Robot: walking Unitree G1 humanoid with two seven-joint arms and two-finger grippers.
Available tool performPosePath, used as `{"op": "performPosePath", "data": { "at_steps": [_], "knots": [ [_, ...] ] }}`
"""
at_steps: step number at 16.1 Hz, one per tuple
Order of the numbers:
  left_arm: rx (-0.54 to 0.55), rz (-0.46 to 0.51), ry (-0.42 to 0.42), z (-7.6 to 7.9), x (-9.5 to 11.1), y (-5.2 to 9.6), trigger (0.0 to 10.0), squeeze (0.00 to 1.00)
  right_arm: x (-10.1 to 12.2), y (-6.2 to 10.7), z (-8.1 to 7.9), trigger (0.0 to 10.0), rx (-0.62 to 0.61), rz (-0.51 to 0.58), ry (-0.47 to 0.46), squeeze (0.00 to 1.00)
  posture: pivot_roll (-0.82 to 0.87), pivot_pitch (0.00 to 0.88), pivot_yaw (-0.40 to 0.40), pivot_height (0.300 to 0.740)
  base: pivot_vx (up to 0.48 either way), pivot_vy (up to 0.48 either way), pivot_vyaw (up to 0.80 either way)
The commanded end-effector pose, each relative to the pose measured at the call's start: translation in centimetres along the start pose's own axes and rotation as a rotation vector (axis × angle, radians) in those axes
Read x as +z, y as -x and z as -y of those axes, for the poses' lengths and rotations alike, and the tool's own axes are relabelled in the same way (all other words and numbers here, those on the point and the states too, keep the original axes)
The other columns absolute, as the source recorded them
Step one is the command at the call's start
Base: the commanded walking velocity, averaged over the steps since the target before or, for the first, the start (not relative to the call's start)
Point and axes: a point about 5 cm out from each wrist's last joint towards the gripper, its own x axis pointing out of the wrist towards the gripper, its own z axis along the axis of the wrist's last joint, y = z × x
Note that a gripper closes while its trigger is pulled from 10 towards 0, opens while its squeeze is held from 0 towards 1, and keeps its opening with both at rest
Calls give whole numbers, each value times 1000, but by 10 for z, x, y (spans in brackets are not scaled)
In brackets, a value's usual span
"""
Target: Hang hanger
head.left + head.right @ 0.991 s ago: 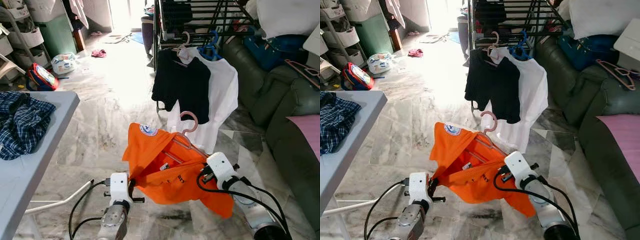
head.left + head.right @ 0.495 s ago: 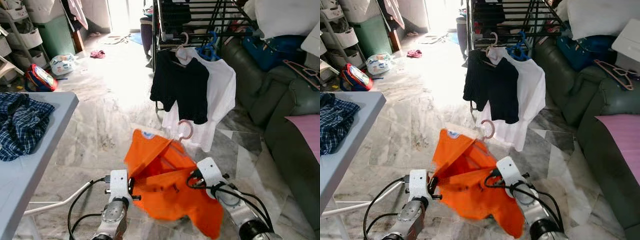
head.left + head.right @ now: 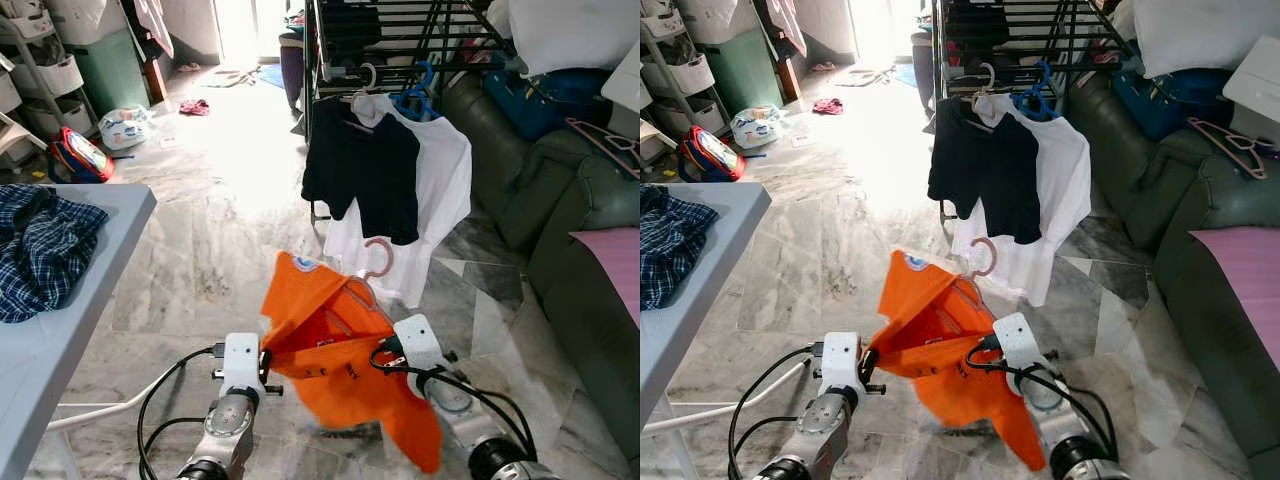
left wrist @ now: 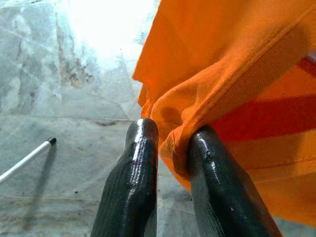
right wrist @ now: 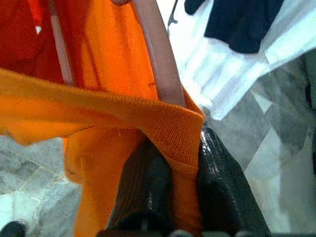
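Carrying looks to be the step in hand: the orange shirt with its pink hanger is held up between both arms, low over the marble floor and short of the drying rack, so the hanging itself is not yet done. On the left stands a grey table with a plaid cloth on it, well apart from the work. The left gripper is clenched on a fold of the shirt's collar, the cloth bunched between its two black fingers. Further right, the right gripper is clamped on the ribbed collar of the shirt just beside the hanger's pink stem, though whether the stem itself is pinched I cannot tell. The hanger's hook points up and away from the robot, toward the rack, with its opening turned left; its shoulders run at a slant under the cloth, high at the far left end and dropping toward the right gripper. Beyond it a black shirt and a white shirt already hang from the rack, and a dark green sofa fills the right side. My judgement is that the next move calls for stepping closer, raising the right arm until the hook clears a free rail beside those shirts, then lowering it on.
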Motion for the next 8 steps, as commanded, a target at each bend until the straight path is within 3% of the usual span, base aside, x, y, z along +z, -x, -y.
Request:
{"op": "performPosePath", "data": {
  "at_steps": [1,3,5,6,8],
  "knots": [
    [29,15,-192,-18,50,-23,10000,0,3,-2,7,10000,-74,1,-91,0,-31,106,13,740,0,0,0],
    [36,-65,-163,-21,32,-19,10000,0,-8,0,7,10000,-110,-60,-184,0,-31,88,8,740,0,0,0],
    [6,-96,-214,-18,22,-15,10000,0,-16,3,6,10000,-113,-103,-204,0,-31,74,5,740,0,0,0],
    [-9,-140,-283,-18,8,-10,10000,0,-32,8,1,10000,-97,-185,-220,0,-29,65,1,740,0,0,0],
    [10,-174,-285,-24,-1,-7,10000,0,-46,14,-3,10000,-68,-260,-187,0,-26,62,-3,740,0,0,0]
  ]
}}
